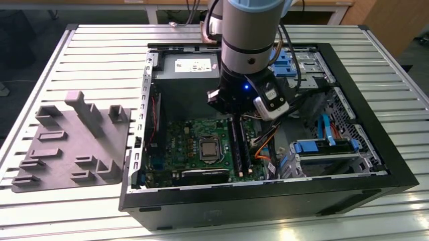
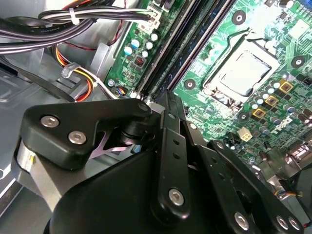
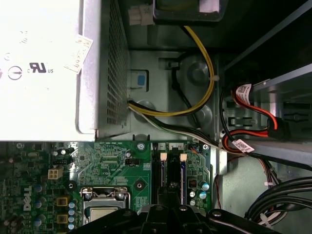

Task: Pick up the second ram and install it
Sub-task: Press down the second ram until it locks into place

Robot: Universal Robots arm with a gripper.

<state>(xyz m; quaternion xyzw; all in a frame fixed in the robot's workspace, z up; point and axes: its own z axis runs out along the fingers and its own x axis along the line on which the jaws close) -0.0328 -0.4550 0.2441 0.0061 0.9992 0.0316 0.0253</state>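
While arm reaches down into open PC case (image 1: pixel 375 165) on slatted counter (image 1: pixel 100 55) in exterior view, gripper (image 1: pixel 236 116) sits low over motherboard (image 1: pixel 194 145), directly above memory slots (image 1: pixel 240 148). Grey fixture tray (image 1: pixel 70 145) lies on counter toward exterior view's left.

Second wrist view: gripper linkage (image 2: pixel 168 161) above slots (image 2: pixel 187 44), beside CPU socket (image 2: pixel 241 73); cannot tell finger state.

First wrist view: second ram (image 3: pixel 172 183) stands on edge in slot beside first, long axis running from power supply (image 3: pixel 44 68) side toward gripper (image 3: pixel 170 212), just beneath it.
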